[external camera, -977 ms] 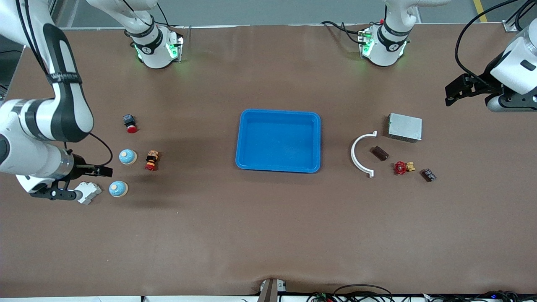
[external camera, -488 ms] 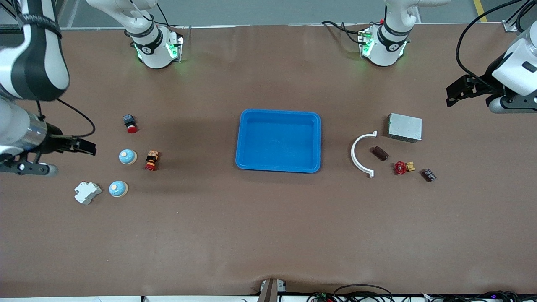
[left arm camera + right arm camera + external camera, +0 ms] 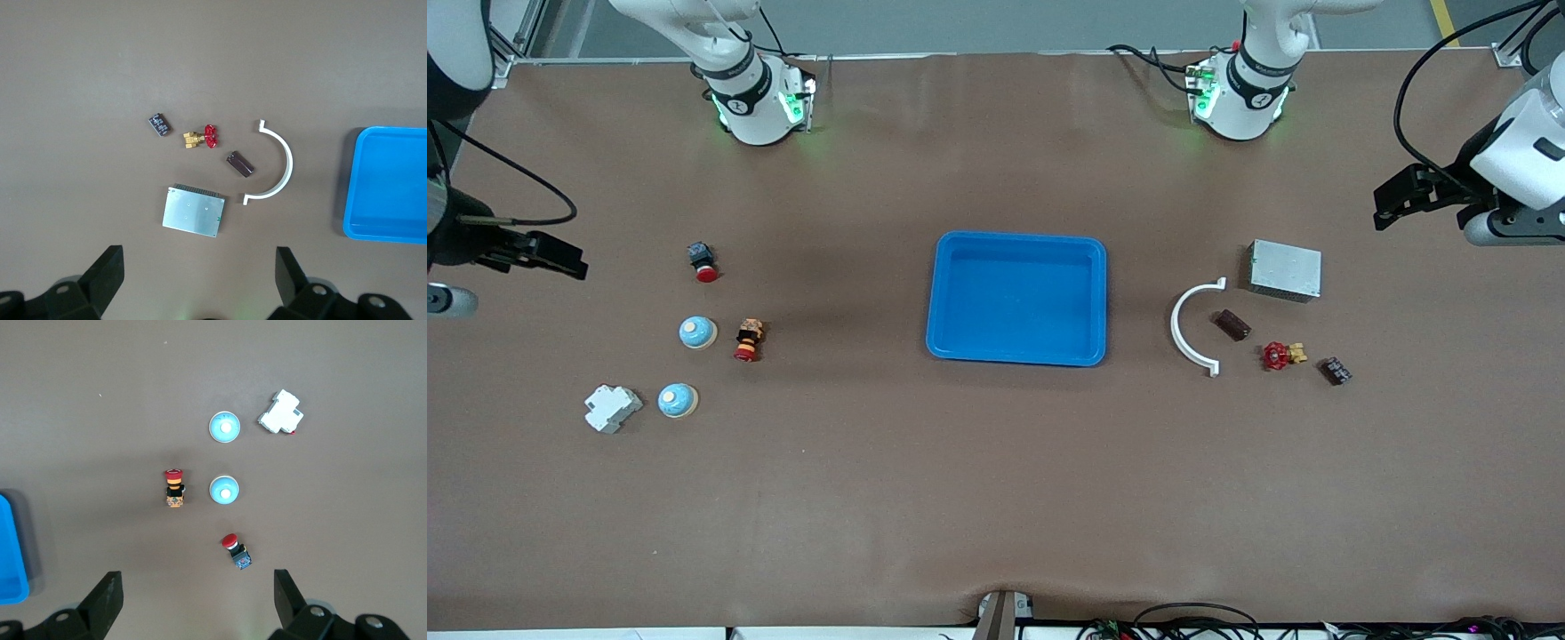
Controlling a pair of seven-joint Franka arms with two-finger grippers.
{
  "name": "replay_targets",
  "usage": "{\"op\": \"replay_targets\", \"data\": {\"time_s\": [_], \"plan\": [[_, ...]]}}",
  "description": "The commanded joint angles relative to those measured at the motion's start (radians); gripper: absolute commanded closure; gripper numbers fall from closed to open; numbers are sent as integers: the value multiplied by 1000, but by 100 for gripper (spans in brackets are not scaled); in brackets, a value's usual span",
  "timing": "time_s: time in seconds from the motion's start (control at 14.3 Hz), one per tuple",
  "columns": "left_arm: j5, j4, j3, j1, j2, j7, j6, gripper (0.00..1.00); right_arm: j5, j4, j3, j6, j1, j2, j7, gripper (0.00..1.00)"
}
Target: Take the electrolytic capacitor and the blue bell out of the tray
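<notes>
I count two blue bells [image 3: 697,332] [image 3: 678,400] on the desk [image 3: 996,498] toward the right arm's end; capacitor [image 3: 1232,324] beside the white arc [image 3: 1193,327], toward the left arm's end. Blue tray [image 3: 1017,299] between them. Left tool [image 3: 197,280] and right tool [image 3: 197,600]: fingers apart, holding nothing, high over the desk ends.
</notes>
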Motion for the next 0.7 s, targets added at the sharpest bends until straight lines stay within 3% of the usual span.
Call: {"op": "replay_targets", "data": {"time_s": [0.0, 0.63], "plan": [[36, 14, -7, 1, 4, 5, 4, 0, 23, 4, -3, -30, -6, -30, 13, 0], [52, 31, -7, 4, 3, 4, -7, 0, 35, 4, -1, -33, -14, -38, 0, 0]]}}
